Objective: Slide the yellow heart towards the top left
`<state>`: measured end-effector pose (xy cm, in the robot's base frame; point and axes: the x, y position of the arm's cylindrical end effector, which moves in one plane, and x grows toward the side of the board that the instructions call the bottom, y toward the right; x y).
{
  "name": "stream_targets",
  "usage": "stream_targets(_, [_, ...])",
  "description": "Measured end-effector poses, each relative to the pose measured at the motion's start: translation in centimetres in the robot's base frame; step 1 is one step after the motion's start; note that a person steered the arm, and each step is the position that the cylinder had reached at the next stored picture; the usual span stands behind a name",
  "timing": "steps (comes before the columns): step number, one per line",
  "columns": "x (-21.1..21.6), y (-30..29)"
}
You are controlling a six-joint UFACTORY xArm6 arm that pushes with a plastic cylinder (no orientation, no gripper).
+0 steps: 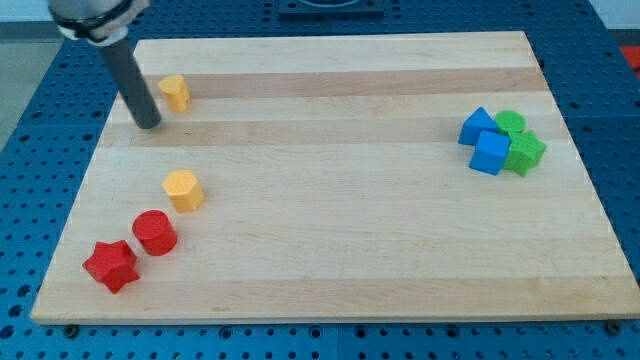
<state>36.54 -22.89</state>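
Observation:
The yellow heart (176, 92) lies near the board's top left corner. My tip (148, 124) rests on the board just below and to the left of the heart, a small gap apart from it. A yellow hexagon block (184, 189) lies lower down on the left side, well below the tip.
A red cylinder (155, 232) and a red star (111, 265) lie at the bottom left. At the right, a blue triangle (476, 126), a blue cube (491, 153), a green cylinder (511, 124) and a green star (525, 153) sit clustered together. The wooden board (330, 230) ends close to the heart's top left.

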Motion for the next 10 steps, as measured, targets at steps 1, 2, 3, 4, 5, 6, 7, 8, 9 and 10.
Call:
stream_targets(1, [-1.5,3.2])
stream_targets(2, [-4.9,3.9])
stream_targets(3, [-6.3,3.4])
stream_targets(4, [-3.8,3.5])
stream_targets(5, [-0.5,2.6])
stream_targets(6, [-1.1,0.5])
stream_targets(7, [-3.6,0.4])
stream_targets(8, [-6.6,0.5])
stream_targets(9, [-9.1,0.5])
stream_targets(10, [-10.7,0.5])
